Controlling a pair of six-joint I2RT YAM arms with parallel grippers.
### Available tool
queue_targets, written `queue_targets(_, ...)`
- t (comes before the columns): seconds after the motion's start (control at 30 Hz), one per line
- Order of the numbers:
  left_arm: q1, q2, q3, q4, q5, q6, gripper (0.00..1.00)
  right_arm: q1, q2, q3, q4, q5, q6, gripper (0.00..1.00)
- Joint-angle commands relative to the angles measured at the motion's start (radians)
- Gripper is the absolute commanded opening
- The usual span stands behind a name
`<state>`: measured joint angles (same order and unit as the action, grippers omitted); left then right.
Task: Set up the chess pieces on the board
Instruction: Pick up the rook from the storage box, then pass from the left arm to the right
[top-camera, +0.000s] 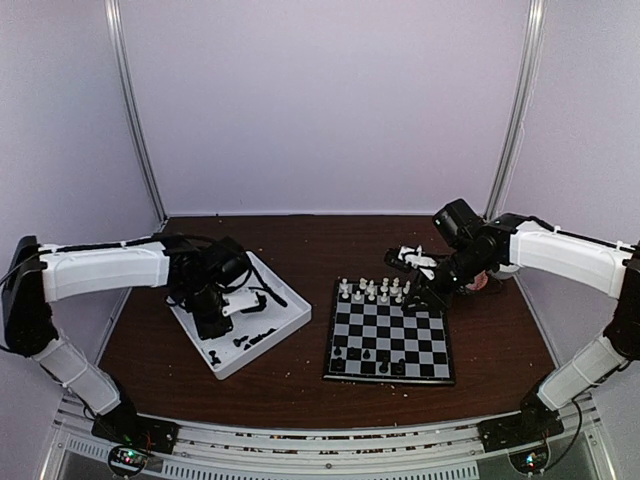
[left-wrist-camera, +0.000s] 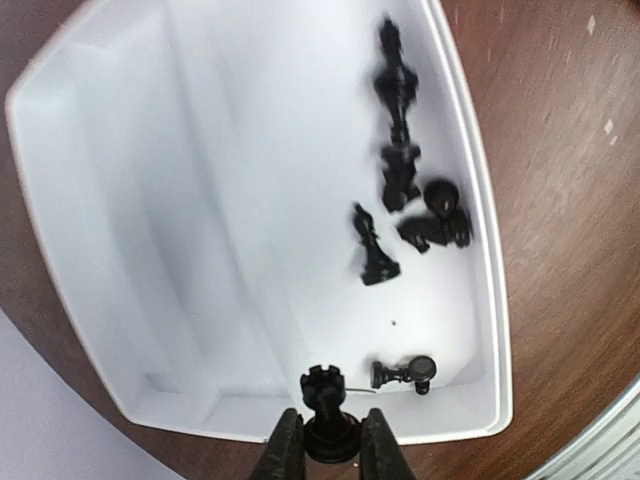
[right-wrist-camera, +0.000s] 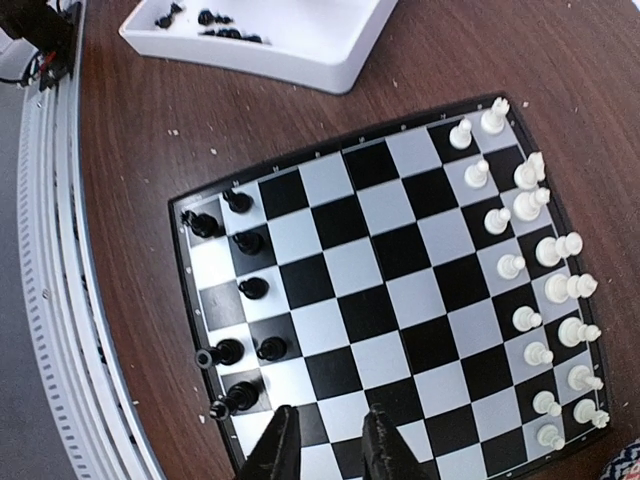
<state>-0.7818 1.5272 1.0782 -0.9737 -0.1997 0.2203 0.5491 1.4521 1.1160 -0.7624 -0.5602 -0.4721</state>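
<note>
My left gripper (left-wrist-camera: 332, 425) is shut on the base of a black rook (left-wrist-camera: 326, 395), held upright over the near end of the white tray (left-wrist-camera: 200, 200). Several more black chess pieces (left-wrist-camera: 400, 180) lie loose in the tray, and a pawn (left-wrist-camera: 405, 373) lies on its side close to the rook. The board (right-wrist-camera: 380, 290) carries several black pieces (right-wrist-camera: 250, 290) along its near edge and rows of white pieces (right-wrist-camera: 530, 260) along its far edge. Over the board's right side hangs my right gripper (right-wrist-camera: 325, 425), fingers a little apart and empty.
The tray (top-camera: 285, 300) sits left of the board (top-camera: 390, 345) on the brown table, with a strip of bare wood between them. My left gripper (top-camera: 212, 322) hangs over the tray, and my right gripper (top-camera: 425, 290) is near the board's far right corner. Small crumbs dot the table.
</note>
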Motion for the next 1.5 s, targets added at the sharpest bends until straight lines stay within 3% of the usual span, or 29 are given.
queue_targets(0.0,-0.016,-0.161,0.065,0.099,0.061,-0.03,0.11,-0.005,0.019,0.118,-0.041,-0.132,0.052,0.24)
queue_targets(0.2,-0.072,-0.19,0.03,0.429,0.211,-0.082,0.11,-0.005,0.18,0.325,-0.15,-0.337,0.133,0.27)
queue_targets(0.33,-0.117,-0.131,0.01,0.651,0.269,-0.138,0.11,0.01,0.247,0.379,-0.111,-0.415,0.232,0.3)
queue_targets(0.53,-0.158,-0.025,0.02,0.827,0.363,-0.216,0.12,0.057,0.339,0.449,-0.051,-0.488,0.346,0.35)
queue_targets(0.77,-0.179,0.035,0.051,0.897,0.416,-0.258,0.12,0.098,0.392,0.486,0.007,-0.558,0.44,0.38)
queue_targets(1.47,-0.187,0.07,0.084,0.887,0.437,-0.264,0.12,0.13,0.432,0.503,-0.002,-0.534,0.437,0.32)
